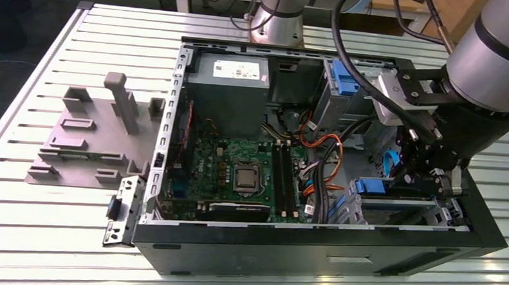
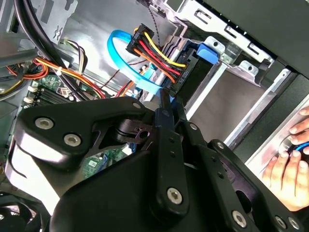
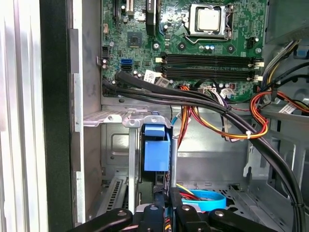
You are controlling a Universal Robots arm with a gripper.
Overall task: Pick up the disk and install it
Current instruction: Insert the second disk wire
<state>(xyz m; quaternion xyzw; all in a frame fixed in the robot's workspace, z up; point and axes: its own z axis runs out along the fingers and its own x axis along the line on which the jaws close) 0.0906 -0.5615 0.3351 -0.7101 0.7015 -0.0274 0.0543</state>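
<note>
Disk [image 3: 157,150]: flat body, seen edge-on in the first wrist view, framed by a smooth blue plastic carrier with a squared tab. Standing upright in the drive cage [image 3: 120,118] of bare folded sheet metal, at the corner of the open computer case [image 1: 319,248] towards the exterior view's right.

Case: black painted steel, lying side-up on a ribbed metal table [image 1: 62,231]. Inside, a green motherboard [image 3: 193,43] with long black memory slots and a square silver processor socket.

Obstructions near the cage: a thick black cable bundle [image 3: 193,99] crossing above the disk; red, yellow and orange wires [image 3: 251,130] looping beside it; a flat light-blue data cable [image 3: 203,199] curled on the cage floor, just beside the gripper.

Outside the case, on the exterior view's left: a grey matte plastic holder [image 1: 92,135] with upright posts, well apart from the disk. In the second wrist view, a person's hand [image 2: 289,164] resting beyond the case wall.

Gripper [image 3: 165,203]: black linkage arms with bright screws, lowered into the cage and positioned directly at the disk's near edge. Grip state: nearly closed, cannot tell whether on anything; contact with the disk not determinable.
</note>
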